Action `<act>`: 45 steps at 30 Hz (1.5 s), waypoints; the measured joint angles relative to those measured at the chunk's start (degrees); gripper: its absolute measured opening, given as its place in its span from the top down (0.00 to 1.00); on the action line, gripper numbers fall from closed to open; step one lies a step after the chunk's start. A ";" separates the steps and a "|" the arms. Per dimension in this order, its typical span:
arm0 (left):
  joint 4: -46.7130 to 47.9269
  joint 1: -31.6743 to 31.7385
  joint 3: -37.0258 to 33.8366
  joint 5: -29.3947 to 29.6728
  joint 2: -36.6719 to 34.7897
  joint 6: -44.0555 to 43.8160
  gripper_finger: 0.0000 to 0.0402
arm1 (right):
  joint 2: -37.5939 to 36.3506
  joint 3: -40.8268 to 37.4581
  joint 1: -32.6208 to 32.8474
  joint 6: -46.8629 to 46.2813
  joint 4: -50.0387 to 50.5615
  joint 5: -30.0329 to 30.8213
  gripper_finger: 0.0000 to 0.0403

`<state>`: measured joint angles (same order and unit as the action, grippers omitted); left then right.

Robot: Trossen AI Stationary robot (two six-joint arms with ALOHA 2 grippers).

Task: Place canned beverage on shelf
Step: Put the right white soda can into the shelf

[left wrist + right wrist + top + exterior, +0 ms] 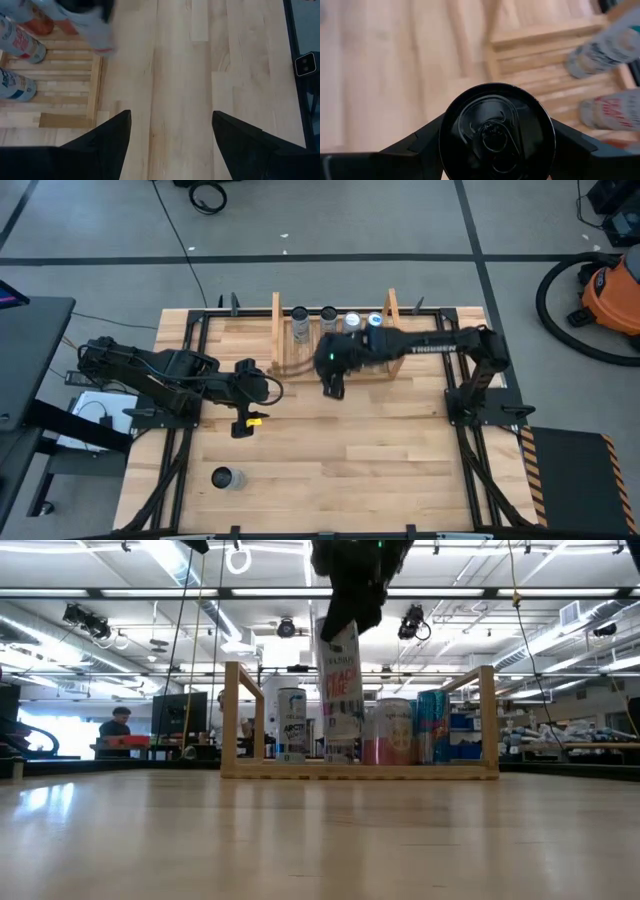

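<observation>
My right gripper (332,385) is shut on a tall white can (342,690) with red lettering, whose black top (496,132) fills the right wrist view. The can hangs at the near edge of the shelf (276,330), a light wooden rack in which several cans (395,730) stand on the slatted base. My left gripper (243,423) waits to the left of the shelf, above the table, open with nothing between its fingers (112,135). Another can (228,478) stands upright on the table near the front left. My right gripper pinches the can's upper end between its two fingers (570,142), one on each side of the wall just below the rim (547,135). The fingers come slanting down from above and from the table's right. The can hangs about upright below them, its bottom (340,758) clear of the table.
The shelf's two upright side boards (232,720) (488,720) stand at its ends. Bare slats (65,85) show at the shelf's left part. Black frame rails (190,370) run along the table's sides. Beyond the table stands an orange vacuum (610,295).
</observation>
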<state>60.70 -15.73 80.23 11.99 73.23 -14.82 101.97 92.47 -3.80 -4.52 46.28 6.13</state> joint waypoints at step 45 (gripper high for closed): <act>0.62 0.11 0.00 3.33 0.00 -4.05 0.30 | 0.04 -11.36 -18.79 17.38 -14.35 -18.45 0.33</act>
<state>61.32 -15.62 80.23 15.32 73.23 -18.87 102.02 81.10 -22.59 12.86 31.93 -12.32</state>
